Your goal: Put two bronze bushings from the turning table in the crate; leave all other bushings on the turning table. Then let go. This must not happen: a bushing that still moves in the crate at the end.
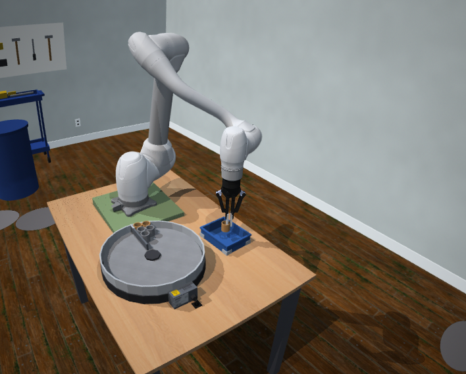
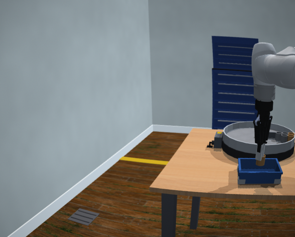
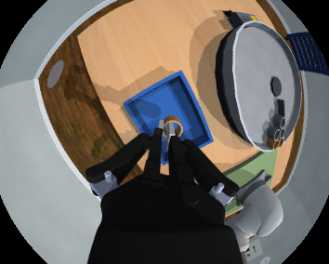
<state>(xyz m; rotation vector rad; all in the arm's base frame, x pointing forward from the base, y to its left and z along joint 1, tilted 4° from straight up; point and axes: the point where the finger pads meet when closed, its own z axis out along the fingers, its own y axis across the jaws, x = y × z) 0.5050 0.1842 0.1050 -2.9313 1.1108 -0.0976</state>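
- The bronze bushing (image 1: 225, 226) is a short, hollow, tan-brown cylinder, upright, with its open bore facing up.
- The hand (image 1: 229, 219) is nearly closed, its fingers pinching the bushing's wall from above; the bushing hangs inside the blue crate (image 1: 241, 240), its top clearly above the rim. Whether it touches the crate floor cannot be told.
- The crate sits near the worktop (image 1: 241, 289) edge on the wall side, just beside the turning table (image 1: 116, 273), apart from it.
- Open worktop lies in front of the crate and the turning table.
- Apart from the held bushing, the crate shows nothing inside.
- On the turning table, a cluster of bushings (image 1: 145, 229) stands by the rim nearest the arm's green base plate (image 1: 104, 209): two bronze, the others grey.
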